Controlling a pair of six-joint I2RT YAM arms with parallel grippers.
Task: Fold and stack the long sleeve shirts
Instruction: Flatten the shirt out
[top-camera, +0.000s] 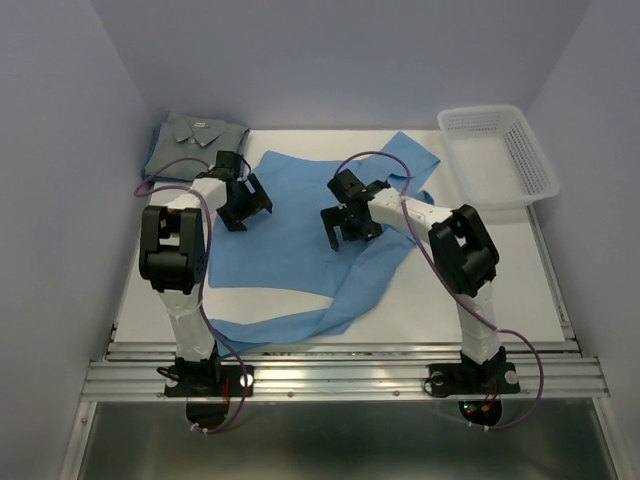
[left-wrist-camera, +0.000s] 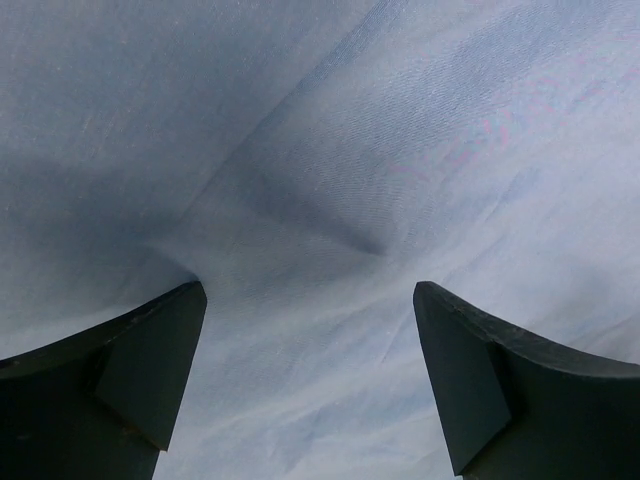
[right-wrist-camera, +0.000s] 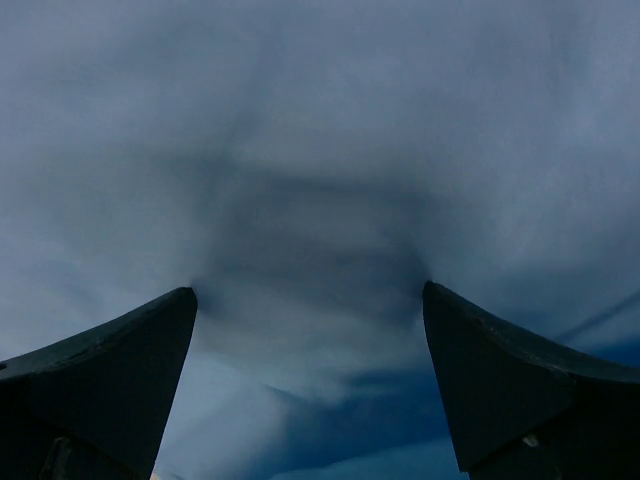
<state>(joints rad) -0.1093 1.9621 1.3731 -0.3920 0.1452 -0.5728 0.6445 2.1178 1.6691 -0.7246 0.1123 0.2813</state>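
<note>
Nearest us, a sleeve of the blue shirt (top-camera: 290, 245) trails along the front of the table (top-camera: 500, 280), and its body lies spread across the middle. We see the left gripper (top-camera: 250, 208) low over the shirt's left edge and the right gripper (top-camera: 350, 232) over its centre. Both have jaws wide apart, with only cloth beneath them. Farther back, the grey shirt (top-camera: 195, 135) lies folded in the left corner, and the basket (top-camera: 541, 152) sits at the right.

left gripper (left-wrist-camera: 307, 287) spread wide; right gripper (right-wrist-camera: 308, 289) likewise
</note>
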